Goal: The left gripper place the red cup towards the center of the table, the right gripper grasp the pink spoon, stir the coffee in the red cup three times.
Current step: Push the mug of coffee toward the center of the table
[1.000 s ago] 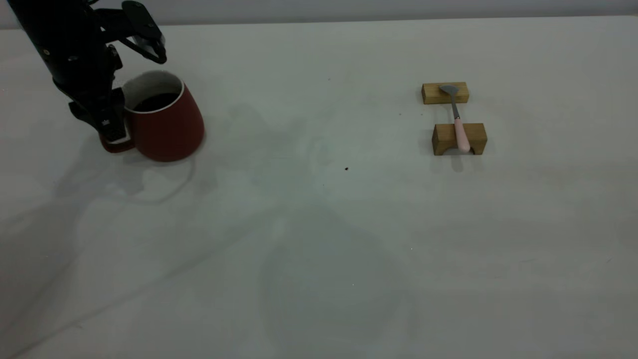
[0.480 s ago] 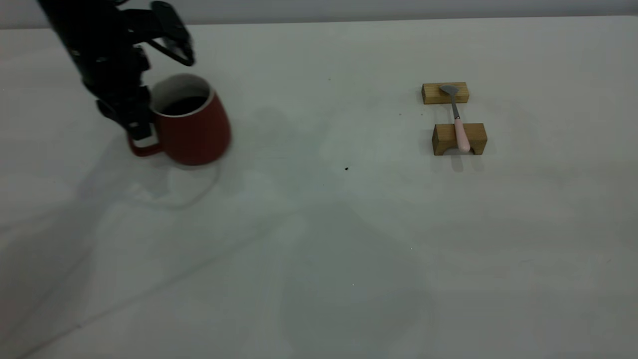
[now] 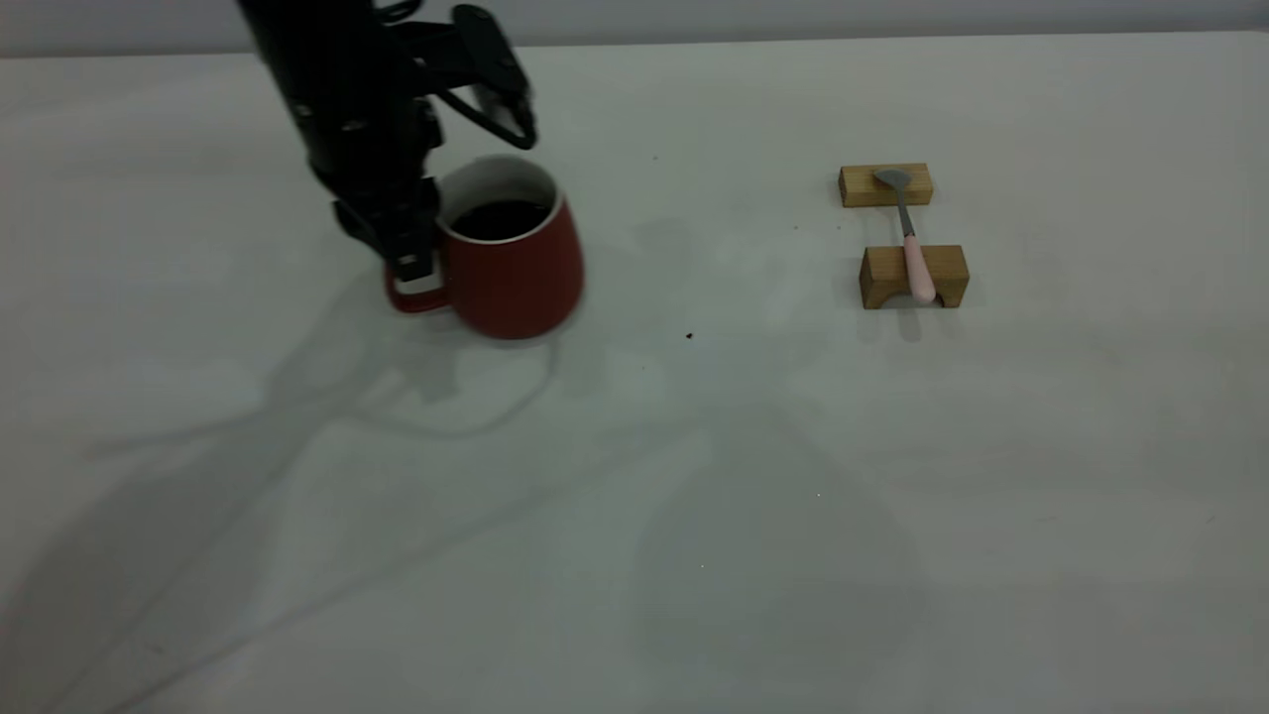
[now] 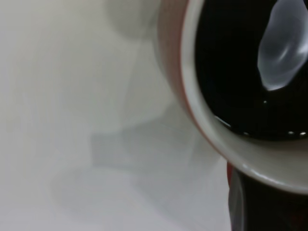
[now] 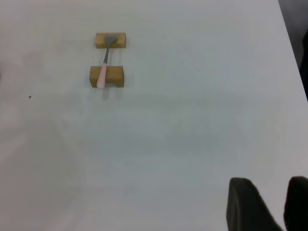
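Exterior view: left gripper [image 3: 414, 260] clamped on the handle of the dark red ceramic mug [image 3: 516, 263], left of centre; the table [image 3: 634, 476] is pale grey.

That red cup, white inside and at the rim, holds near-black coffee [image 3: 501, 219] and looks upright; whether its base touches the table I can't tell. Well off to the right, the slim pink-handled spoon [image 3: 910, 246] lies across two tan wooden blocks [image 3: 912, 276], grey bowl on the far block, handle on the near one. From the right wrist view, the right gripper [image 5: 265, 204] hangs back well clear of the spoon, two dark fingers [image 5: 245, 202] spread apart, holding nothing.
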`<state>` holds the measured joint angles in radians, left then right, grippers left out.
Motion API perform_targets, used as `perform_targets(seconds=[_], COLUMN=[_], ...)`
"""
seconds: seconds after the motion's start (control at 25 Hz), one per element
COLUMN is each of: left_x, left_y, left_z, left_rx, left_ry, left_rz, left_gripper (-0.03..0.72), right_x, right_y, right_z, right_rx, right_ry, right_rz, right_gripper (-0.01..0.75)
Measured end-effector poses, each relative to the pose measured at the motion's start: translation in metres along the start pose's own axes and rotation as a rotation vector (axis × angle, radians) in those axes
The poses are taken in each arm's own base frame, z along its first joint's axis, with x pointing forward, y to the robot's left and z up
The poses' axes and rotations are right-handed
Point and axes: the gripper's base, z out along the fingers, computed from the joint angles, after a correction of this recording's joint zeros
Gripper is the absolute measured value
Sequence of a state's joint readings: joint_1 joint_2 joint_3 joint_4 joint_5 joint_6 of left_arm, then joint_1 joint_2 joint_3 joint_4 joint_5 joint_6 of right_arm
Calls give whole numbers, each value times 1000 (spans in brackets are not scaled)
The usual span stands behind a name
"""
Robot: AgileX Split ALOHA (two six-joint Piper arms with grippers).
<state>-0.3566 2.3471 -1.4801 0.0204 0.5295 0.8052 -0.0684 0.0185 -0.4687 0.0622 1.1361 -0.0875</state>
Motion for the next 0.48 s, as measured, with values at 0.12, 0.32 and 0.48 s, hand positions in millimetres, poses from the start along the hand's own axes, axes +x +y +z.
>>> perform_targets(seconds=[0.12,0.32,0.48], left_x=[-14,-34,-43], left_y=[-2,-4,-3], left_z=[2,4,5], left_rx=[-2,5,5], left_ry=[-4,4,-1], left_rz=[25,61,68], left_gripper=[207,207,207], right_x=[0,0,0], right_y=[0,0,0], right_z=[0,0,0], right_rx=[0,0,0], right_ry=[0,0,0], right_rz=[0,0,0], right_gripper=[238,238,238])
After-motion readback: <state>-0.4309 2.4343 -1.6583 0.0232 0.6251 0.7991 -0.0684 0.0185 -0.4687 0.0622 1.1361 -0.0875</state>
